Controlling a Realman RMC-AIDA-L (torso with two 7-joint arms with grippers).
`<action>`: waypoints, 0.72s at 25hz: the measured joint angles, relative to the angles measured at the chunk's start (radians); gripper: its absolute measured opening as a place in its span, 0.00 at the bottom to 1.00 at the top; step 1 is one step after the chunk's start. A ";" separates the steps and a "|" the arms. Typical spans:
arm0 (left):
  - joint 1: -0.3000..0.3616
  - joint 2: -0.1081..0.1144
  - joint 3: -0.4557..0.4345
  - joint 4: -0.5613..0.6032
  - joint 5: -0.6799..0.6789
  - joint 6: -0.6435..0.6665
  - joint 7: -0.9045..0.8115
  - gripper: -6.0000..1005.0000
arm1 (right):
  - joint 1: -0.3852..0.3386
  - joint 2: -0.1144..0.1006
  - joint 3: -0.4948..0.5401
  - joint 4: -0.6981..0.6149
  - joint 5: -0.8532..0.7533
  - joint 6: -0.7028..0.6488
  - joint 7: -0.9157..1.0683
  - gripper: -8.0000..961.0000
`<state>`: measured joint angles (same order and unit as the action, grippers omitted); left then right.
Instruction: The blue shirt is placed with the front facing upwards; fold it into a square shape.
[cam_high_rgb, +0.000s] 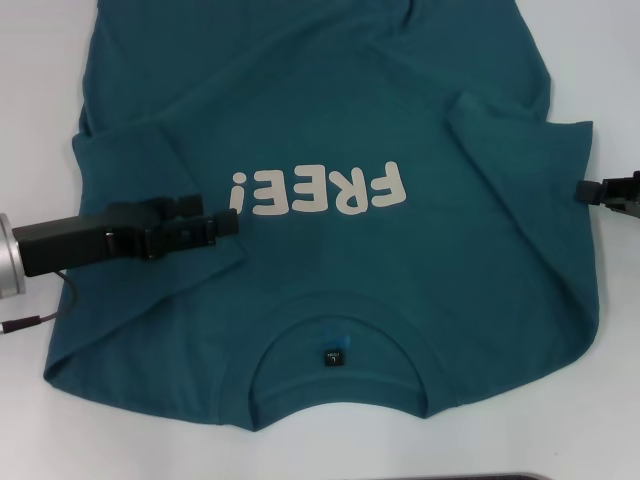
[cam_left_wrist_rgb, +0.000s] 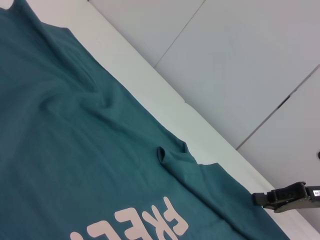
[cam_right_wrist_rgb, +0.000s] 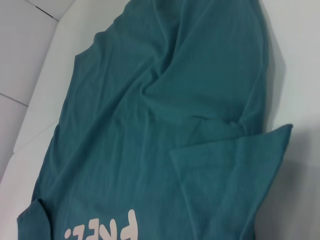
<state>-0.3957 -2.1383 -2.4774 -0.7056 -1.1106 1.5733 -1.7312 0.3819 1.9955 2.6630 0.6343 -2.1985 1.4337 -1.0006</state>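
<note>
Sleeves folded inward on blue shirt; left pincer open above it.

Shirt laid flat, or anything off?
Not flat. The blue shirt has both sleeves folded in over the body and creases running across its far half. The left gripper hovers over it; the right gripper sits at its edge.

Looks like lab or robot test bench, not home. Plain white table fills frame edges in head view, bare and uniform. Left wrist view: pale grey wall panels with straight dark seams across upper right of frame. Loose cable with connector lies at left edge of head view beside metal arm housing.
</note>
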 joint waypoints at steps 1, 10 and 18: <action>0.000 0.000 0.000 0.000 0.000 0.000 0.001 0.88 | 0.000 0.000 0.000 -0.001 0.000 0.000 0.000 0.28; -0.002 0.000 0.000 0.000 0.000 0.001 0.002 0.89 | 0.007 0.001 -0.005 -0.008 0.025 0.026 -0.031 0.02; -0.010 -0.001 0.000 0.000 0.000 -0.004 0.002 0.88 | 0.053 0.020 -0.046 -0.012 0.025 0.069 -0.052 0.05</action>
<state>-0.4058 -2.1396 -2.4774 -0.7056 -1.1106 1.5696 -1.7295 0.4349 2.0159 2.6170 0.6226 -2.1736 1.5032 -1.0526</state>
